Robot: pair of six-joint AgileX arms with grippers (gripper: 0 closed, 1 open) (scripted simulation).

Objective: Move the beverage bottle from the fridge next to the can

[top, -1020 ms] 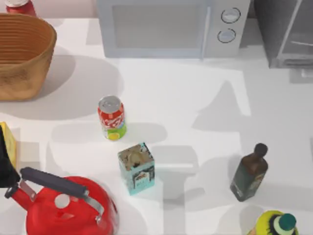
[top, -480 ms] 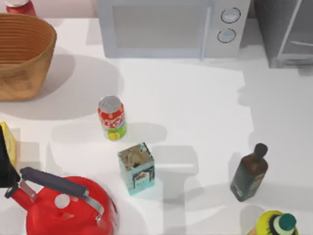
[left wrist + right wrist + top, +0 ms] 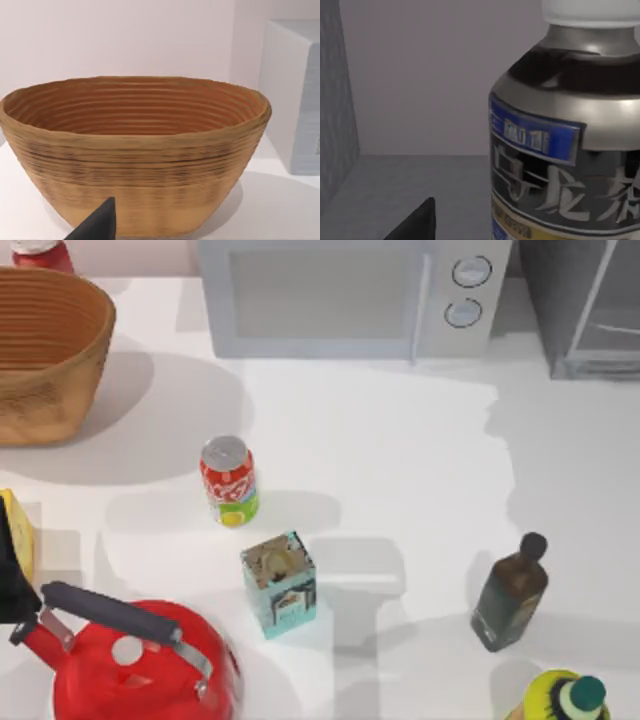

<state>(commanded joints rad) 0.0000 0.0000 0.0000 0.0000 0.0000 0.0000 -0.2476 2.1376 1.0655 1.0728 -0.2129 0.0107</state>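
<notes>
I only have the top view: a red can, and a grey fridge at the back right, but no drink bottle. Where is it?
Observer: In the right wrist view the beverage bottle stands close in front of the right gripper, between plain grey walls, which looks like the inside of the fridge.
Operator: What does it look like?
Observer: It has a white cap and a grey-and-blue label with pale lettering.
Operator: And the other arm?
Observer: The left gripper is parked facing the woven basket, with the microwave beside it.
</notes>
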